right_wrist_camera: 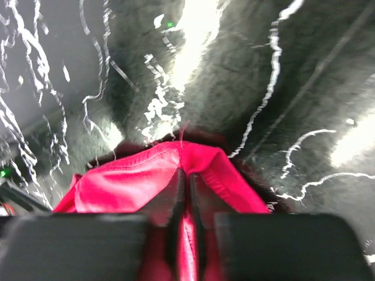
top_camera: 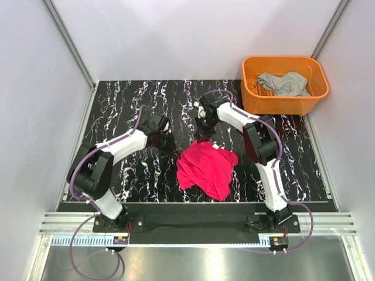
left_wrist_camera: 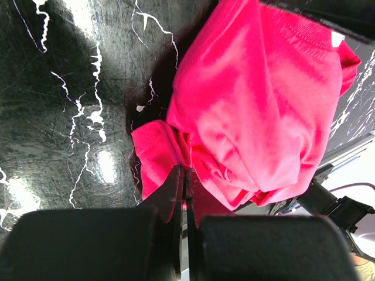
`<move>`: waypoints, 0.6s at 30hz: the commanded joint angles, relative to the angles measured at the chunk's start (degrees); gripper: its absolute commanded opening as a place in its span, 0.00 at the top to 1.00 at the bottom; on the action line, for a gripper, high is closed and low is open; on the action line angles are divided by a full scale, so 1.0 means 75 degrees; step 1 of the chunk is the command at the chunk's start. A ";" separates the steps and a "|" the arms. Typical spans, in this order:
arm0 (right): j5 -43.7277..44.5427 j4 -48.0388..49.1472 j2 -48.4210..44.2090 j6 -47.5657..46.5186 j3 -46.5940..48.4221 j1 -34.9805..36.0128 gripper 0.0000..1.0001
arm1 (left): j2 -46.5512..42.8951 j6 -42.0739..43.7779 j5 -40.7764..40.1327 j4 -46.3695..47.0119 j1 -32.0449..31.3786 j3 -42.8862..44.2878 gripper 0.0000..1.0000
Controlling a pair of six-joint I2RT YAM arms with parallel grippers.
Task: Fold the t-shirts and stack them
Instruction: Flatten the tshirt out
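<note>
My left gripper [left_wrist_camera: 184, 175] and right gripper [right_wrist_camera: 187, 181] each clenched a thin fold of the crumpled magenta-red fabric t-shirt [top_camera: 205, 170], bunched well apart from the rigid orange plastic basket [top_camera: 281, 104], on its left, and such shallow pinches could have slipped under uneven pulling.

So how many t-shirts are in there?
2. The magenta-red t-shirt lies crumpled on the table, pinched by the left pincer and the right pincer. The grey t-shirt lies in the orange basket, far right. Another could hide under it.
</note>
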 commanded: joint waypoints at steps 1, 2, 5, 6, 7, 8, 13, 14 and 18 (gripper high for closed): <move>0.0974 -0.0104 -0.0388 0.0240 0.0307 0.0063 0.97 | -0.0180 -0.0078 0.0064 0.0172 0.0006 0.0134 1.00; 0.1498 -0.0232 -0.0726 0.0275 0.0411 0.0051 1.00 | -0.0251 -0.0090 -0.0041 0.0114 0.0017 0.0122 1.00; 0.2506 -0.0794 -0.1429 0.0357 0.0915 -0.0042 1.00 | -0.0777 -0.0148 -0.0474 -0.0144 0.0075 0.0087 1.00; 0.2755 -0.0947 -0.1629 0.0427 0.1032 -0.0147 1.00 | -0.1115 -0.0183 -0.0603 -0.0237 0.0122 0.0076 1.00; 0.2885 -0.1157 -0.1829 0.0486 0.1172 -0.0229 1.00 | -0.1293 -0.0195 -0.0790 -0.0401 0.0192 0.0064 1.00; 0.3176 -0.1252 -0.2271 0.0545 0.1197 -0.0323 1.00 | -0.1492 -0.0219 -0.0873 -0.0495 0.0367 0.0052 1.00; 0.3402 -0.1581 -0.3785 0.1025 0.0894 -0.0990 1.00 | -0.3178 -0.0313 -0.1645 -0.1232 0.1082 0.0215 1.00; 0.3425 -0.1616 -0.4287 0.1037 0.0835 -0.1050 1.00 | -0.3425 -0.0313 -0.1740 -0.1362 0.1339 0.0390 1.00; 0.3496 -0.1792 -0.5531 0.1026 0.0518 -0.1249 1.00 | -0.4841 -0.0138 -0.2501 -0.2112 0.1891 0.1117 1.00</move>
